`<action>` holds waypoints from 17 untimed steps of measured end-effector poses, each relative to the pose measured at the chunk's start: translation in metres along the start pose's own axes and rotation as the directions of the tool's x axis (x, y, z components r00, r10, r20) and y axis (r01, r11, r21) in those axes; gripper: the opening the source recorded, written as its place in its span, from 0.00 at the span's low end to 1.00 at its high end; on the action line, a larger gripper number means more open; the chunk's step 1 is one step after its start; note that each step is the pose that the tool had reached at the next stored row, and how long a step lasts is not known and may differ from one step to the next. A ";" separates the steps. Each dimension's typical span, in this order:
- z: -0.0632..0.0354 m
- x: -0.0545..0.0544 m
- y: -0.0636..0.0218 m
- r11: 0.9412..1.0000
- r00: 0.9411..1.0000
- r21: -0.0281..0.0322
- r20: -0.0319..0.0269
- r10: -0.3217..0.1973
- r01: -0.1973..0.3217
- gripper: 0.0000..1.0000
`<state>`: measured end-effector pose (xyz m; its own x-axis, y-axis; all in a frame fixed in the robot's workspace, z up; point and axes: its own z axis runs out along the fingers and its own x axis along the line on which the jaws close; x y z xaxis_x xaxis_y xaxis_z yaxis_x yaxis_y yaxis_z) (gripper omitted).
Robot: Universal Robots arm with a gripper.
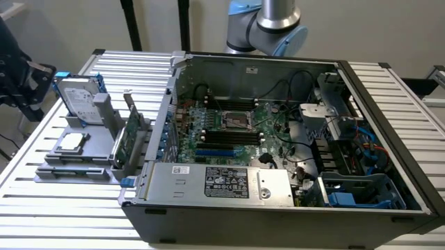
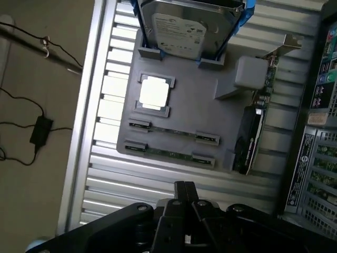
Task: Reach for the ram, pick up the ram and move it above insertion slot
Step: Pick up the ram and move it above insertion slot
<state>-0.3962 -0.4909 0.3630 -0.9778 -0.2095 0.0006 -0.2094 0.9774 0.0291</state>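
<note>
I see my black two-fingered claw (image 2: 184,196) closed on nothing, hanging over the slatted aluminium bench (image 2: 105,182). The ram (image 2: 168,153), a long thin green circuit-board stick, lies in the flat grey plastic holder (image 2: 202,113), apart from the claw, near a square silver processor (image 2: 154,92).

Pale plain wall (image 1: 62,26) is running along the back, with two black uprights (image 1: 130,23) standing against it. Slatted aluminium surface (image 1: 62,208) is catching bright light, and glare is showing on the ribs near its edge. Tan floor (image 2: 42,200) is showing beside the surface. A black cabled power brick (image 2: 40,130) is lying on the floor, a thin metal rod (image 2: 31,45) crossing nearby. Dark gear (image 1: 17,78) is sitting at the exterior view's left, can't tell what.
</note>
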 end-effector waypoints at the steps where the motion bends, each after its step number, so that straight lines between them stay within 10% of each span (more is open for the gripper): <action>1: 0.0000 0.000 0.0000 1.000 1.000 0.000 -0.001 -0.018 0.018 0.11; 9: 0.0000 0.000 0.0000 0.987 0.987 0.000 -0.005 -0.162 0.162 0.11; 17: 0.0000 0.000 0.0000 0.953 0.953 -0.001 -0.009 -0.304 0.304 0.11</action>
<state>-0.3962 -0.4909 0.3630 -0.8678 -0.4970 0.0007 -0.4968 0.8674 0.0290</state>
